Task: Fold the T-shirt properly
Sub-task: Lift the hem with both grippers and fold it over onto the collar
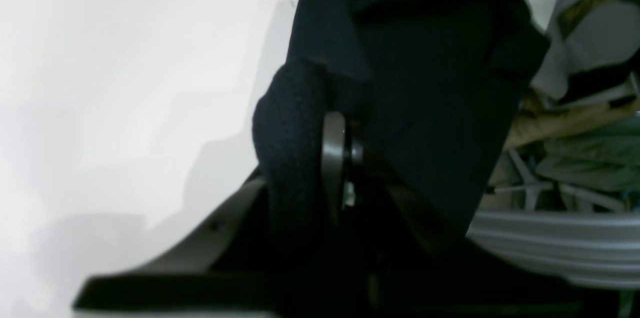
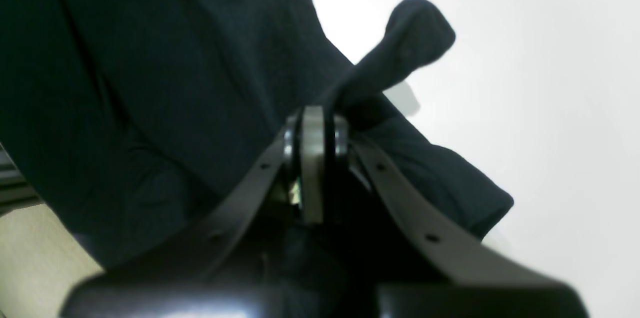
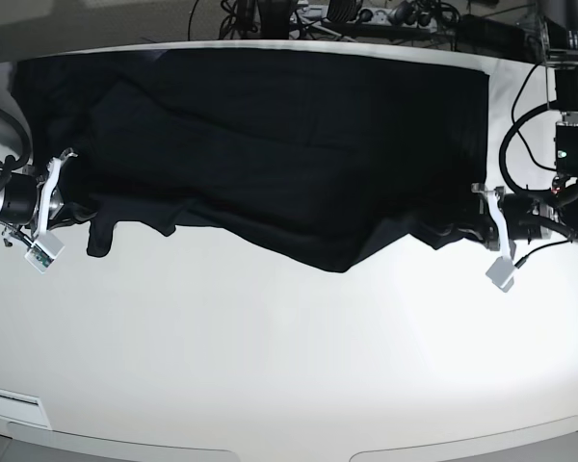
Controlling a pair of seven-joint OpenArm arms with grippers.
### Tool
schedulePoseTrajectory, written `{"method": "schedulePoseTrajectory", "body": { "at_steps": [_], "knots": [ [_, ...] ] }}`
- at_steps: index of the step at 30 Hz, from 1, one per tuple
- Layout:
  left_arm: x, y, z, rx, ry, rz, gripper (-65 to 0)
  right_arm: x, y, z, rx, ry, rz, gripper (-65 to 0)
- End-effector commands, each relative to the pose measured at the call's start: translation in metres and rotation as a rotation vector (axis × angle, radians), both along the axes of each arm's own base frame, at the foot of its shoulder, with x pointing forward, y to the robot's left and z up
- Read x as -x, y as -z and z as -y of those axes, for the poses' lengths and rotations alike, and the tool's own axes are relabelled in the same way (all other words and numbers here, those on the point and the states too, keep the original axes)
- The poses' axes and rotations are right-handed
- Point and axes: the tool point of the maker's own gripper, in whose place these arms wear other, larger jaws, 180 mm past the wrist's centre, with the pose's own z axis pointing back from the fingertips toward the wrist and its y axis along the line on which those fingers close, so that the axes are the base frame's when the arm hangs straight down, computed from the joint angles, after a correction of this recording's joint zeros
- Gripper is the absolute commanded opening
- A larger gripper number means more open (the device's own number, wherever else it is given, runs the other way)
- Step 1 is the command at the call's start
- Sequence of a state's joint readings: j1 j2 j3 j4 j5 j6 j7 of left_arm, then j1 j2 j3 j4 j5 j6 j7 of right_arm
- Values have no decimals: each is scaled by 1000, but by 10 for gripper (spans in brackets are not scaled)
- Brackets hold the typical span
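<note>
The black T-shirt lies spread across the far half of the white table, its near edge lifted and sagging to a low point in the middle. At the base view's right, my left gripper is shut on a bunch of the shirt's edge. Up close, the left gripper pinches dark T-shirt fabric. My right gripper, at the base view's left, is shut on the opposite edge, with a small flap dangling beside it. The right wrist view shows that gripper clamped on T-shirt cloth. No print shows.
Cables and dark equipment line the table's far edge. One of my arms, with its wires, is at the far right. A white label lies near the front left corner. Cluttered furniture shows beyond the table in the left wrist view.
</note>
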State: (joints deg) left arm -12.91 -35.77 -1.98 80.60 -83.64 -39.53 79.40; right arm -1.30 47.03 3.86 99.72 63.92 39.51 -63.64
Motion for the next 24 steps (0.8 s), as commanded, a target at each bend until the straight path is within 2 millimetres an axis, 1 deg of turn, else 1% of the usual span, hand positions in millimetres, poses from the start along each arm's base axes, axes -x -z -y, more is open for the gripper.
{"method": "schedulePoseTrajectory", "body": {
  "at_steps": [1, 5, 7, 9, 11, 13, 18, 20, 22, 24],
  "knots": [
    [-1, -11, -3, -3, 14, 35, -650, -11, -18, 7, 0, 21, 51, -650],
    [14, 0, -7, -22, 18, -5, -650, -20, -30, 17, -13, 84, 95, -650],
    [20, 4, -12, -34, 16, -23, -650, -24, -34, 25, 1, 113, 112, -650],
    [24, 7, -17, -49, 14, -38, -650, -27, -35, 36, 25, 161, 115, -650],
    [26, 8, -23, -67, 13, -44, -650, -27, -31, 42, 56, 179, 108, -650],
    [26, 7, -28, -84, 10, -44, -650, -21, -25, 42, 64, 174, 88, -650],
    [27, 5, -35, -104, 9, -46, -650, 4, -1, 40, 76, 133, 6, -650],
    [29, 7, -35, -104, 9, -52, -650, 14, 1, 33, 34, 104, -12, -650],
    [34, 12, -35, -103, 10, -69, -650, 22, -1, 26, -35, 95, -26, -650],
    [42, 18, -35, -103, 11, -95, -650, 29, -5, 26, -74, 98, -26, -650]
  ]
}}
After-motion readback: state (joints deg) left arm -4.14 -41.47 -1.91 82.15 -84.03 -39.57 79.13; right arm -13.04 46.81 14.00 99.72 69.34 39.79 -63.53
